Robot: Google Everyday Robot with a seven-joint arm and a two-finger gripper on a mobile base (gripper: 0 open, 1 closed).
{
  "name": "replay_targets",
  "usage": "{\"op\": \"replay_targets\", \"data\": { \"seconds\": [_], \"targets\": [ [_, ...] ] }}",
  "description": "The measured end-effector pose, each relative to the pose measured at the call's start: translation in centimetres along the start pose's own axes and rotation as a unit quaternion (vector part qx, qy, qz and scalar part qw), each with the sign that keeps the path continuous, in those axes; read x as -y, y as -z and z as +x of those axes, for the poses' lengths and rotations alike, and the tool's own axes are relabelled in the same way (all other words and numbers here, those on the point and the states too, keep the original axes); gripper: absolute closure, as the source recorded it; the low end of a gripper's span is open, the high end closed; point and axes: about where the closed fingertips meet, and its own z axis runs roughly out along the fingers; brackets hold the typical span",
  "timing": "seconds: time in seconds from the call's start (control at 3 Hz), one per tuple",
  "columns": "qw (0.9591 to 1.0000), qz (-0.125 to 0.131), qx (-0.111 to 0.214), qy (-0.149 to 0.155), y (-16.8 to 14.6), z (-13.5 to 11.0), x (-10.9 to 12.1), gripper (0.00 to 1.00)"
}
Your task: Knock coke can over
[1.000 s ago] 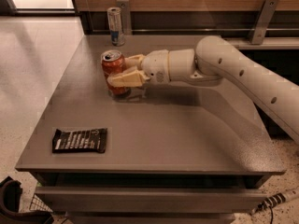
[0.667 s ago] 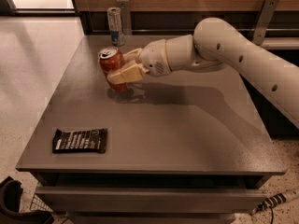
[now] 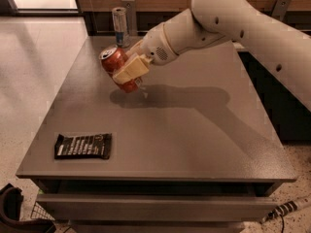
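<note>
**Coke can tipped in the tool's grip, not yet lying down**

Camera view: the tool [image 3: 125,68] sits at about ten o'clock from the counter's middle. It is clamped around the coke can [image 3: 111,58], with one cream finger [image 3: 130,71] lying across the can's front. The can leans hard, its silver top pointing toward ten o'clock and its base toward four. I cannot tell whether the base edge touches the counter [image 3: 194,144] or hangs just above it. The white arm [image 3: 228,18] reaches in from two o'clock. A slim silver-and-blue can [image 3: 119,25] stands upright at twelve o'clock of the coke can, near it but apart. A black wrapper [image 3: 82,145] lies flat at seven o'clock, well apart.

My read is that the tipping is about half done. To finish cleanly, the tilt should go further toward ten o'clock until the can's side meets the counter. The tool should then let go low, so the can neither bounces nor rolls off the edge at nine o'clock. A sweep toward twelve o'clock could topple the slim can, so that direction is best avoided.
</note>
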Motion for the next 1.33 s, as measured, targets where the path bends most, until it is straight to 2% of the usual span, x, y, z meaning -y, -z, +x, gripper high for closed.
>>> {"op": "replay_targets", "data": {
  "seconds": [0.33, 0.67, 1.0, 1.33],
  "targets": [
    [0.9978, 0.011, -0.065, 0.001, 0.0, 0.1, 0.2, 1.00],
    [0.9919, 0.029, -0.123, 0.002, -0.1, 0.4, 0.3, 1.00],
    [0.9840, 0.047, -0.172, 0.004, -0.2, 0.8, 0.5, 1.00],
    [0.9743, 0.059, -0.217, 0.007, -0.4, 1.3, 0.5, 1.00]
  ]
}}
